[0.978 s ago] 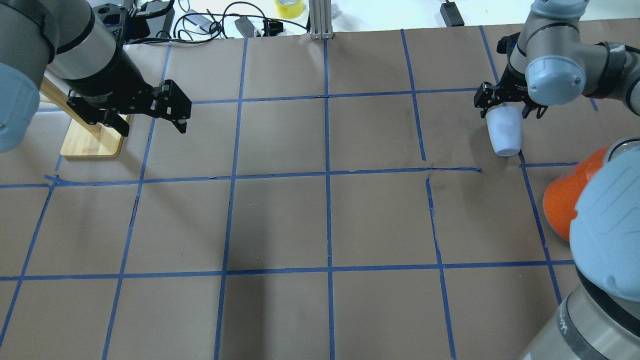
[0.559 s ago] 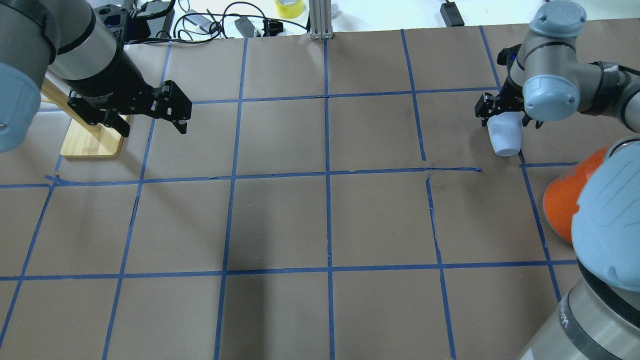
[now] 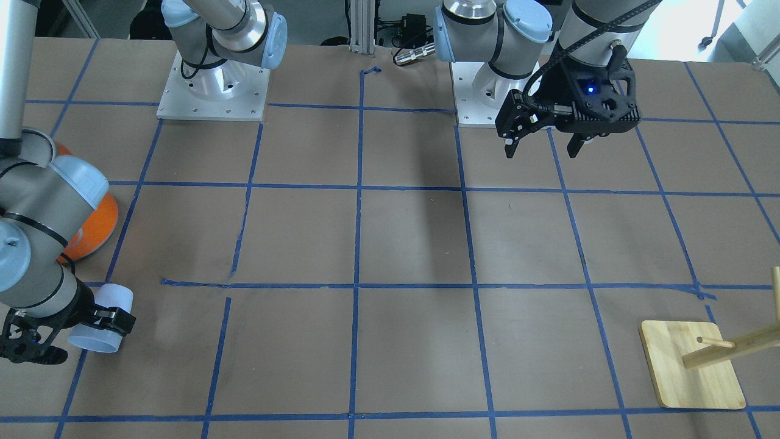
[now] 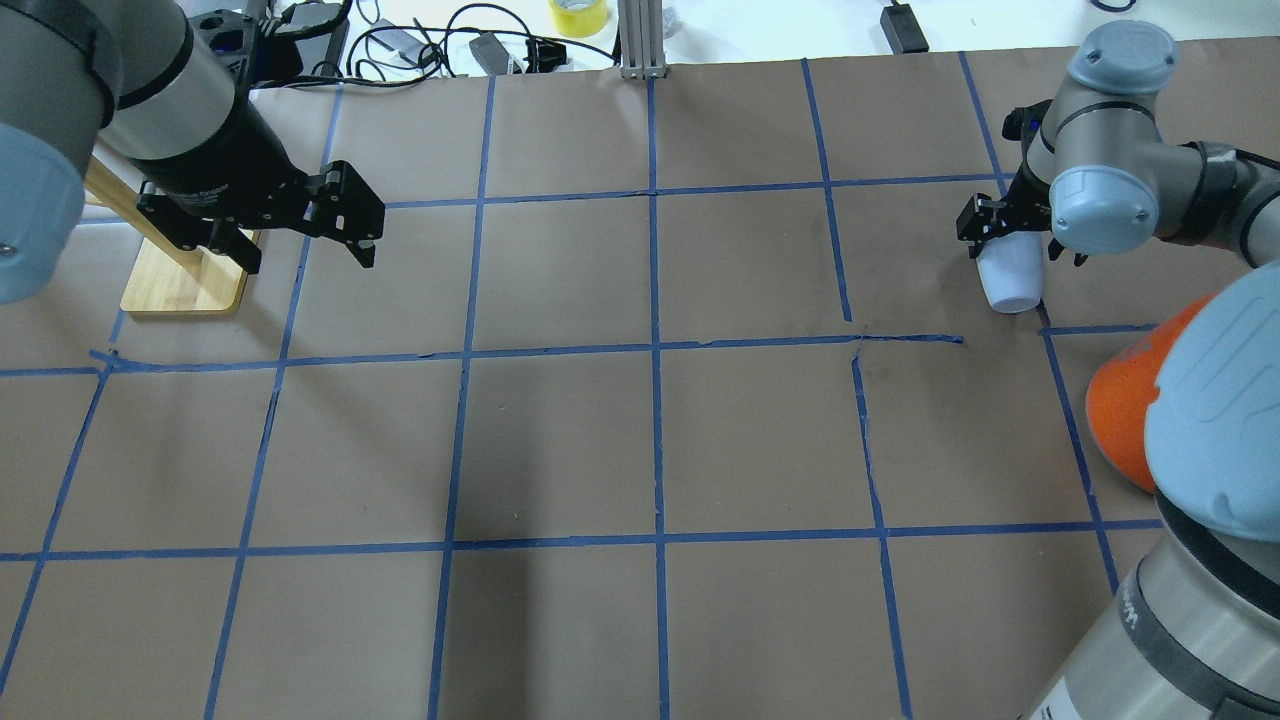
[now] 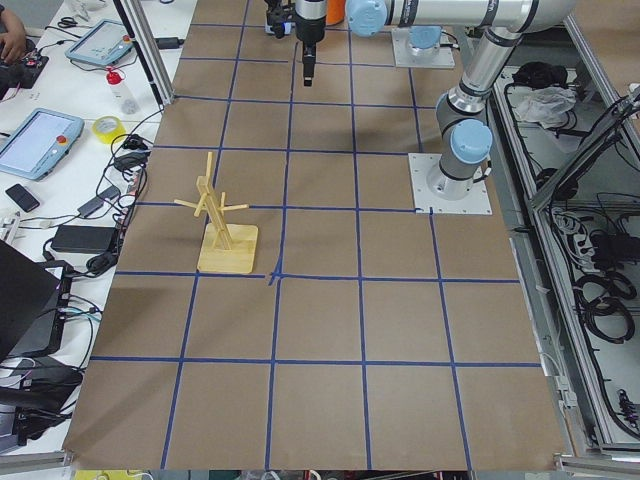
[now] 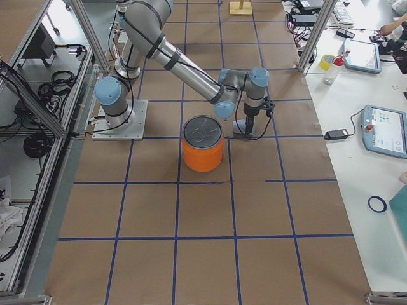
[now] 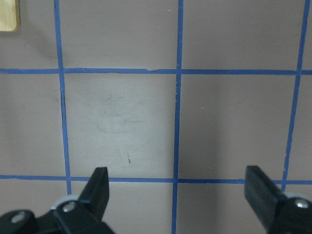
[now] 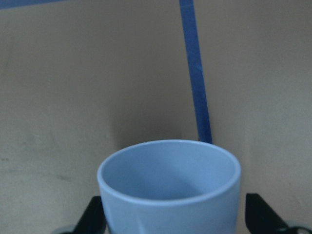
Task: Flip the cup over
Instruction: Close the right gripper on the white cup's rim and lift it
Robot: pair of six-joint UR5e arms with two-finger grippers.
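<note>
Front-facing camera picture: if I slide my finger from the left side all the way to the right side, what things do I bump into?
cup → left gripper → wooden stand. The orange container shares the cup's stretch at the left edge, so it has no clear place in the order.

Silver tubes, pale-blue caps: left arm (image 3: 469,27), right arm (image 3: 36,201); left end effector (image 3: 541,147) black, blue light.
</note>
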